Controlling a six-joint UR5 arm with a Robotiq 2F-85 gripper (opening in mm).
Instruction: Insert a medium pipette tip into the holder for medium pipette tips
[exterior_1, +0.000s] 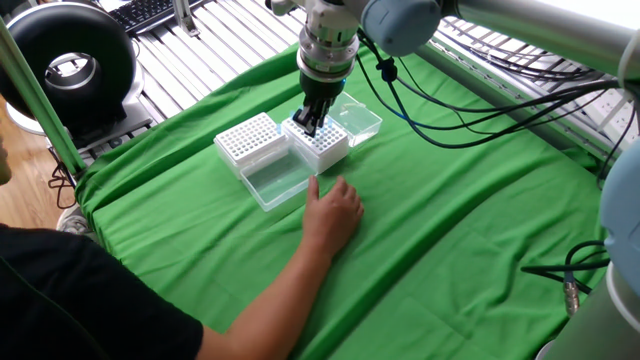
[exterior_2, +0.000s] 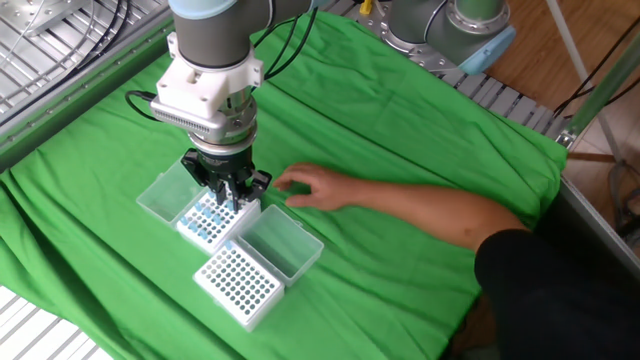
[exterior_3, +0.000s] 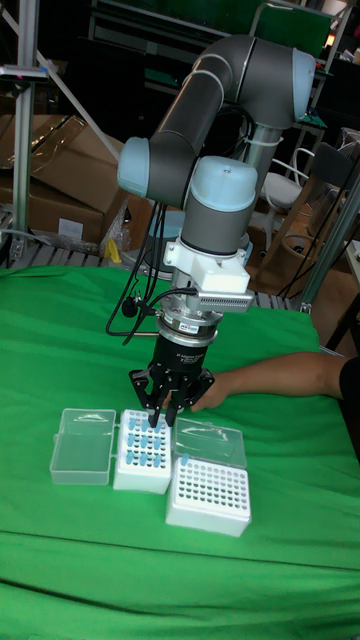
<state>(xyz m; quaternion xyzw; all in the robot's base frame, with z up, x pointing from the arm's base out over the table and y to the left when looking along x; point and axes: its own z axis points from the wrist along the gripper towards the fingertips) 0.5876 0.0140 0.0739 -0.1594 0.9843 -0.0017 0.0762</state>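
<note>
My gripper points straight down, with its fingertips right at the top of the white holder that carries blue-topped tips. The fingers stand close together and are partly open. Whether a medium pipette tip sits between them is hidden. A second white rack with rows of open holes stands right beside this holder.
Each box has a clear hinged lid lying open: one by the holder, one by the rack. A person's hand rests on the green cloth close to the boxes.
</note>
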